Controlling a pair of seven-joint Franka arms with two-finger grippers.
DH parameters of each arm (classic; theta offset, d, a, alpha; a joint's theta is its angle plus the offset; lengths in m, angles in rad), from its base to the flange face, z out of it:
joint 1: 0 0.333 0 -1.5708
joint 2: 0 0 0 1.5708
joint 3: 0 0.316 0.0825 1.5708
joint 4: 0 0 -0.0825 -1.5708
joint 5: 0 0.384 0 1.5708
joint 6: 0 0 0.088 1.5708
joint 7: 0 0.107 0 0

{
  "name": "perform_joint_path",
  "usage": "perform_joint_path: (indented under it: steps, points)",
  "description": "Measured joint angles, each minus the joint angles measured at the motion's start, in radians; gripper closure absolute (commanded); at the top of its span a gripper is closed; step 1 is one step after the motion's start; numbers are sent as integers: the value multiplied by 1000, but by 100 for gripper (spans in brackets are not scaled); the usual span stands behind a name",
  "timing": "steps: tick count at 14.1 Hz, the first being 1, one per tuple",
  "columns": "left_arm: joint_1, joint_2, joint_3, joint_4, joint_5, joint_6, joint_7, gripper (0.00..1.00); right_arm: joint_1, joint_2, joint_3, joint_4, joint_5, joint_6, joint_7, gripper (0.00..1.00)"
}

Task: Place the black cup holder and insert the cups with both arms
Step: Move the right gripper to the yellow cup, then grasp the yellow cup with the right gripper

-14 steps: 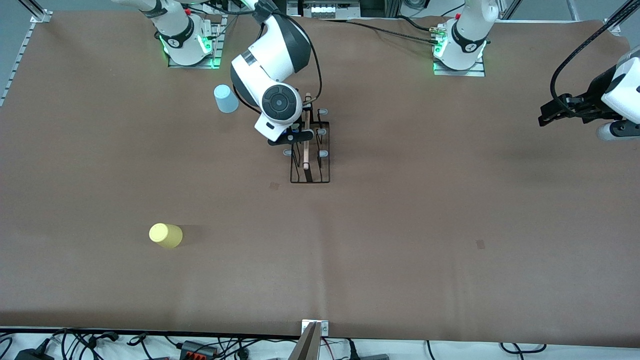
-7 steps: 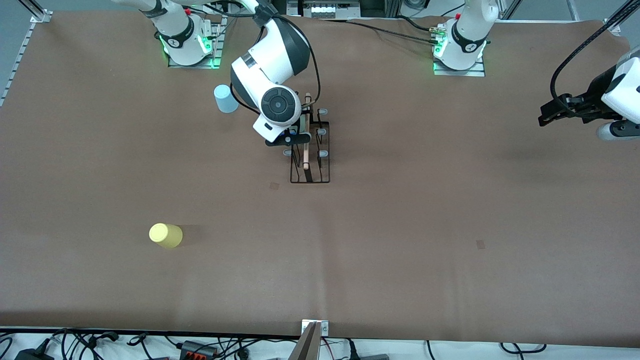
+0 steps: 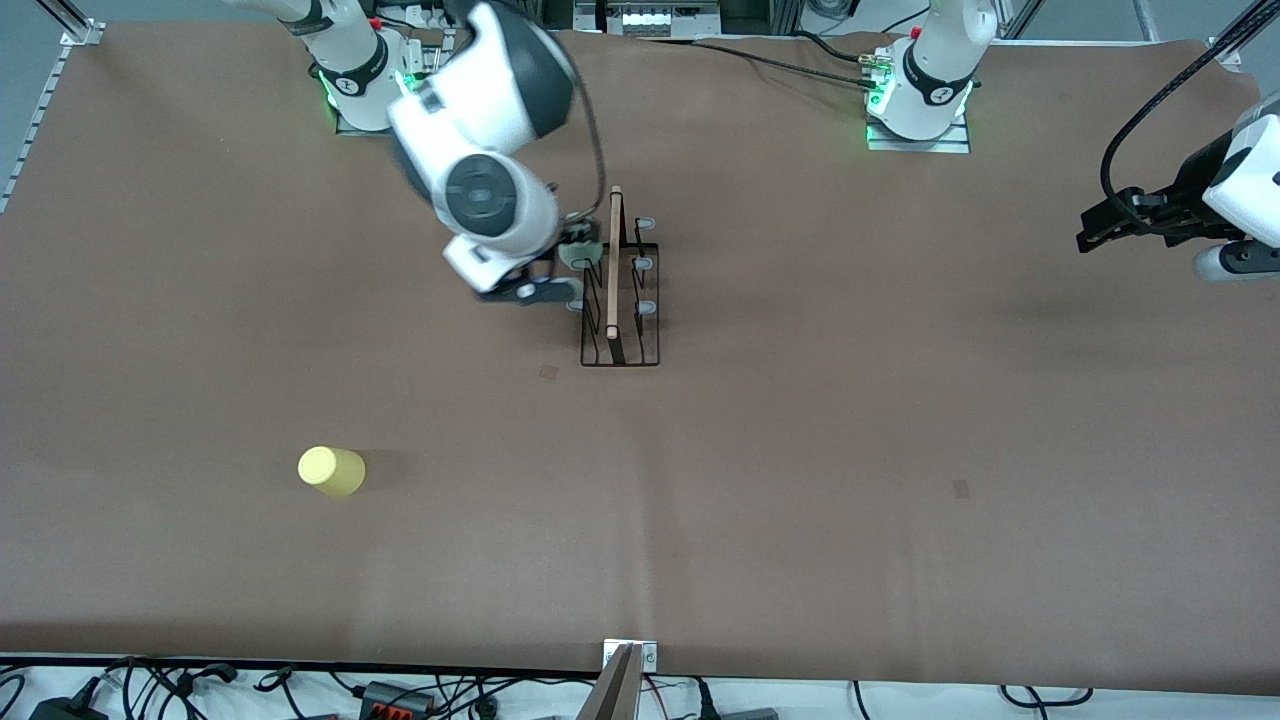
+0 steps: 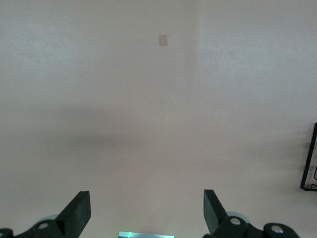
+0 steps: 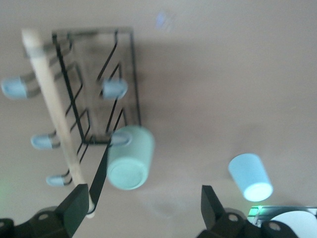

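The black cup holder [image 3: 620, 300] stands upright on the brown table, its wooden rod on top. A mint green cup [image 5: 130, 157] hangs on one of its pegs on the side toward the right arm's end, also seen as the mint cup [image 3: 580, 257]. My right gripper [image 3: 552, 277] hovers open just beside that cup, nothing between its fingers [image 5: 74, 213]. The light blue cup [image 5: 250, 177] stands on the table; the right arm hides it in the front view. The yellow cup [image 3: 332, 471] lies nearer the front camera. My left gripper [image 3: 1105, 228] waits open at the left arm's end.
Both arm bases [image 3: 918, 105] stand along the table's back edge. Cables and a metal bracket [image 3: 630, 660] line the front edge. Small tape patches [image 3: 961, 488] mark the table. An edge of the cup holder [image 4: 309, 158] shows in the left wrist view.
My right gripper has opened, let go of the mint cup on its peg and drawn back toward the right arm's end. The arm now covers the blue cup. The left arm has not moved.
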Motion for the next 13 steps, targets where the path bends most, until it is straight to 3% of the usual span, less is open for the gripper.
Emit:
perform_joint_path:
  steps: [3,5,13]
  points:
    - [0,0,0,0,0,0,0,0,-105,11,-42,26,-140,23,-5,0]
    - [0,0,0,0,0,0,0,0,-175,55,-48,25,-203,120,-7,0]
    - [0,0,0,0,0,0,0,0,-403,217,-52,31,-220,514,-278,0]
